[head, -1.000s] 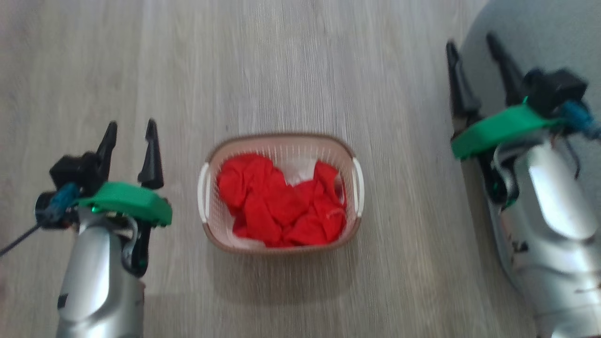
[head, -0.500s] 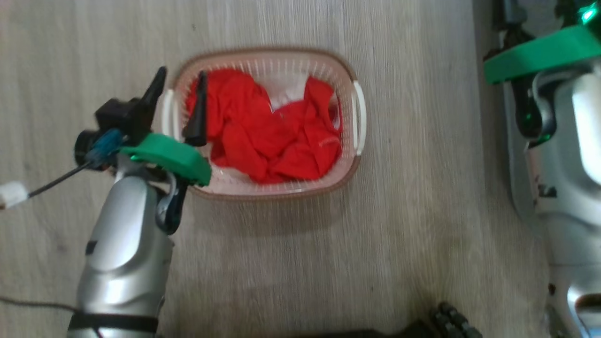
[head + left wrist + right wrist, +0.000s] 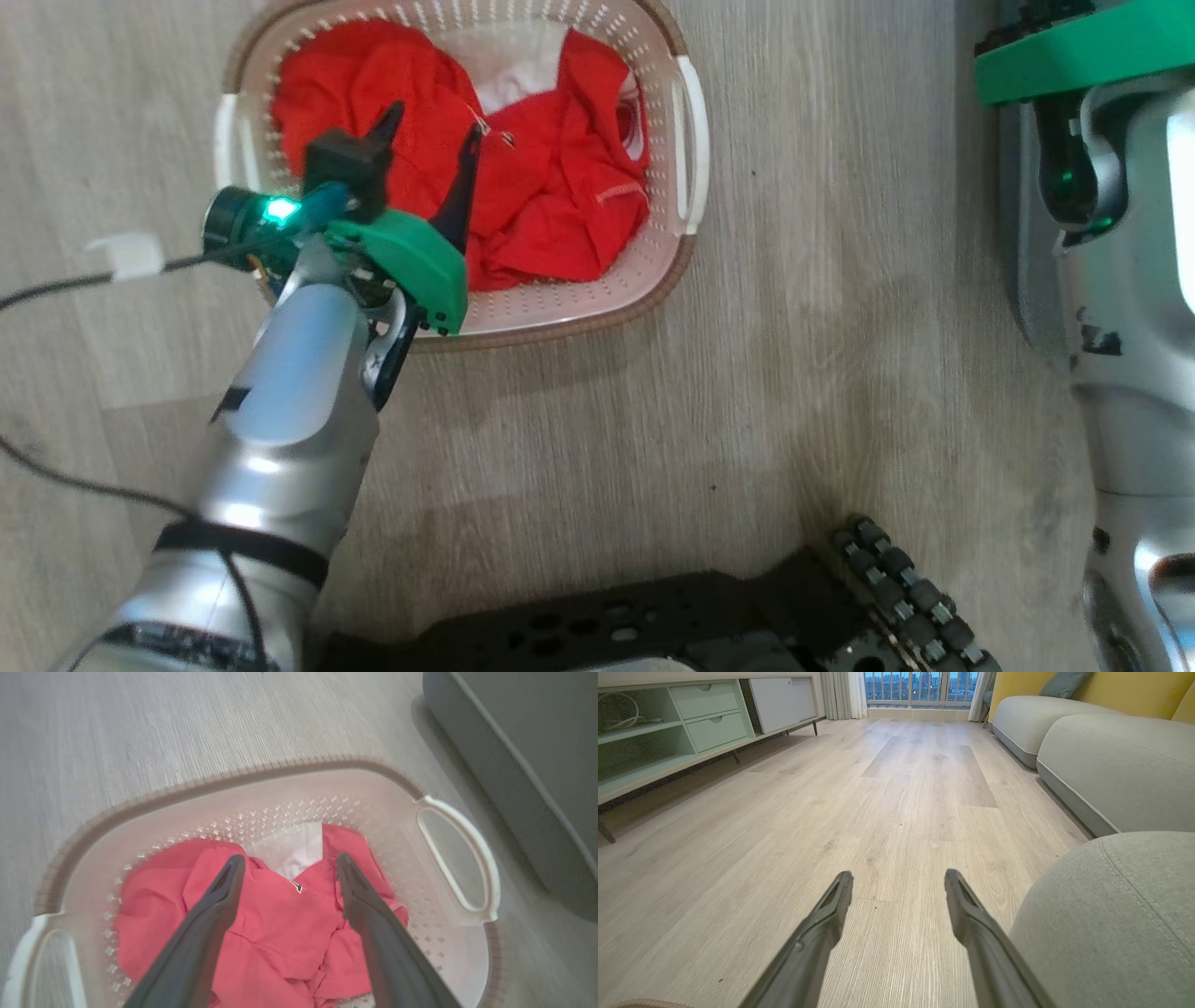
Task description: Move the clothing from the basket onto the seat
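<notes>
Showing in right wrist view: wood floor (image 3: 878,788) running to a window, grey-green seat (image 3: 1111,914) bulging at lower right; in left wrist view, a dark seat corner instead. Basket (image 3: 667,261) on floor left of seat, apart from it, far rim cut by head view's top edge. Red clothing (image 3: 551,196) heaped inside, pale cloth (image 3: 299,844) half buried. Left gripper (image 3: 436,119) spread open, empty, over the pile; fabric contact unclear. Right gripper (image 3: 899,873) spread wide, empty, beside seat; fingers cut off in head view.
</notes>
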`<state>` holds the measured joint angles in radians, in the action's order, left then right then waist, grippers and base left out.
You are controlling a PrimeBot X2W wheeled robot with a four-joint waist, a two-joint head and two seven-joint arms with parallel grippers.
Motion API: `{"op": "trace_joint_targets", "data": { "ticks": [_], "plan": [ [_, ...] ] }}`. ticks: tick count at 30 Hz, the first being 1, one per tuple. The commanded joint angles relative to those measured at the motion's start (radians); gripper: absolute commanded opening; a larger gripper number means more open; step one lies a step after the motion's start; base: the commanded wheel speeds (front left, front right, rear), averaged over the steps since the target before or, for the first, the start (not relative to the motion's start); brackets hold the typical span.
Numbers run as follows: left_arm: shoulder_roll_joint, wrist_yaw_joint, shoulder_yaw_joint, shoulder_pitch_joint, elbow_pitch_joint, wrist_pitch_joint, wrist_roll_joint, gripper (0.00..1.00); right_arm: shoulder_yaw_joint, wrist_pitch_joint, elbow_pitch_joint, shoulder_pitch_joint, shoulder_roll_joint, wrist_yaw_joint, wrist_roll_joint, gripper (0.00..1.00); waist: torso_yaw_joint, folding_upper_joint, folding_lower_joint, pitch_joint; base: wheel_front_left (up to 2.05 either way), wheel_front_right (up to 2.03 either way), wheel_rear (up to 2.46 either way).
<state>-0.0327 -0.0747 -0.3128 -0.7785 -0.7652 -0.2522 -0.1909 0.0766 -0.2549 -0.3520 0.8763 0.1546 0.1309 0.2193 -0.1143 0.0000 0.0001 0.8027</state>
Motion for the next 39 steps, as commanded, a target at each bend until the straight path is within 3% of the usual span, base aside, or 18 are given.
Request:
{"op": "trace_joint_targets", "data": {
  "ticks": [1,12,16,20,27,33,34,35,39],
  "plan": [
    [-0.018,0.010,-0.003,-0.013,-0.009,-0.010,0.013,1.00,0.015,-0.007,0.037,0.002,-0.017,0.000,-0.011,1.00,-0.015,0.0000,-0.0001,0.025,0.00,0.00,0.00],
    [-0.018,0.090,-0.145,-0.183,-0.328,-0.010,0.078,1.00,0.025,-0.007,0.058,0.017,-0.038,0.000,-0.015,1.00,-0.056,0.0000,-0.0001,0.094,0.00,0.00,0.00],
    [-0.018,0.158,-0.171,-0.261,-0.445,0.001,0.103,1.00,0.021,-0.007,0.064,0.018,-0.046,0.000,-0.013,1.00,-0.073,0.0000,-0.0001,0.126,0.00,0.00,0.00],
    [-0.027,0.199,-0.201,-0.310,-0.487,0.023,0.135,1.00,0.016,-0.007,0.070,0.016,-0.056,0.000,-0.009,1.00,-0.088,0.0000,-0.0001,0.152,0.00,0.00,0.00],
    [-0.058,0.225,-0.282,-0.369,-0.515,0.096,0.208,1.00,0.010,-0.007,0.082,0.014,-0.071,0.000,-0.005,1.00,-0.107,0.0000,-0.0001,0.190,0.00,0.00,0.00],
    [-0.074,0.211,-0.336,-0.385,-0.522,0.164,0.247,1.00,0.012,-0.007,0.089,0.014,-0.083,0.000,0.000,1.00,-0.121,0.0000,-0.0001,0.205,0.00,0.00,0.00],
    [-0.075,0.208,-0.336,-0.384,-0.522,0.170,0.244,0.43,0.011,-0.007,0.090,0.014,-0.084,0.000,0.002,1.00,-0.122,0.0000,-0.0001,0.206,0.00,0.00,0.00],
    [-0.075,0.206,-0.336,-0.384,-0.523,0.171,0.240,0.00,0.012,-0.007,0.091,0.013,-0.085,0.000,0.003,1.00,-0.123,0.0000,-0.0001,0.207,0.00,0.00,0.00],
    [-0.071,0.198,-0.319,-0.373,-0.523,0.151,0.208,0.00,0.010,-0.007,0.090,0.014,-0.088,0.000,0.007,1.00,-0.124,0.0000,-0.0001,0.203,0.00,0.00,0.00]
  ]
}}
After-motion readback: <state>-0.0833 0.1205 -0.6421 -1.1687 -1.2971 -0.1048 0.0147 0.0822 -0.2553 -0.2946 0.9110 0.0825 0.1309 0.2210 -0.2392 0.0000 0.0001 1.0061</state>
